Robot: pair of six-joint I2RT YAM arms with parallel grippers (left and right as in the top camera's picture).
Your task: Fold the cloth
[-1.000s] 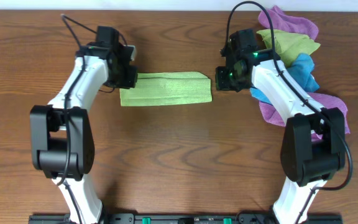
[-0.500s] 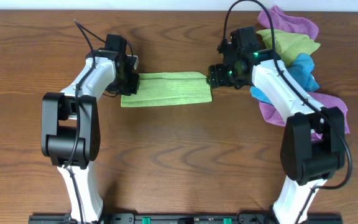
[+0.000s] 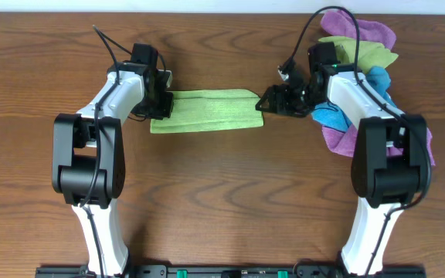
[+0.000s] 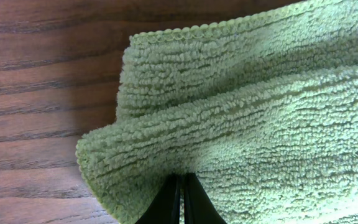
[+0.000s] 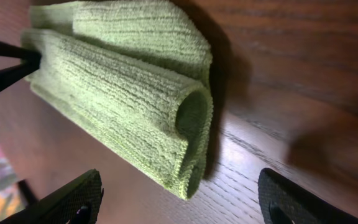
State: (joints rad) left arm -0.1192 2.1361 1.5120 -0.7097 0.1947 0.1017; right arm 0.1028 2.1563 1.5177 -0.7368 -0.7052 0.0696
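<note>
Closely pressed together, the two dark fingertips [image 4: 174, 202] of my left gripper [image 4: 180, 186] pinch the left end of the green cloth [image 4: 241, 112]. They bite just beneath a rounded fold where the towelling layers curl over one another, and a beaded hem runs along the top edge above them. My right gripper [image 5: 179, 180] is released: its two black fingers [image 5: 73, 199] stand wide apart, one at each lower corner of the wrist view. Nothing is between them except the right end of the cloth, which lies just ahead as a loose, open-mouthed roll of folded layers. I cannot tell from here whether either finger touches it. Seen from above, the cloth is a long, narrow green band, already folded lengthwise, lying flat on the dark wooden table [image 3: 222, 201]. It stretches from side to side between my two grippers in the upper middle of the table. Beyond my right arm, at the table's upper right corner, sits a heaped pile of cloths [image 3: 361, 54] in purple, green and blue, well apart from the folded band.
</note>
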